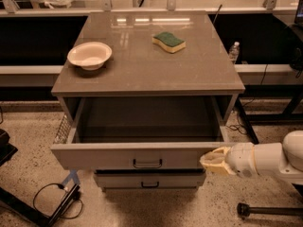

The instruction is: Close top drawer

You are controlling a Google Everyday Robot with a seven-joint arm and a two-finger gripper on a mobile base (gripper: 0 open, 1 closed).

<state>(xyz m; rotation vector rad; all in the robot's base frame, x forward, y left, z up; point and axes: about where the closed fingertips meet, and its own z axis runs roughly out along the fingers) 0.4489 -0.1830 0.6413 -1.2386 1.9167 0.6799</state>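
The top drawer (137, 155) of the grey-brown cabinet stands pulled out, its plain grey inside empty. Its flat front panel has a small dark loop handle (147, 163) at the centre. My gripper (211, 161), cream-coloured on a white arm coming in from the right, is at the right end of the drawer's front panel, touching or nearly touching it. A lower drawer (149, 179) with a like handle shows just beneath.
On the cabinet top (142, 70) sit a white bowl (89, 55) at the left and a green-yellow sponge (169, 41) at the back right. A water bottle (233, 52) stands behind right. Cables and a dark stand (52, 202) lie on the speckled floor at the left.
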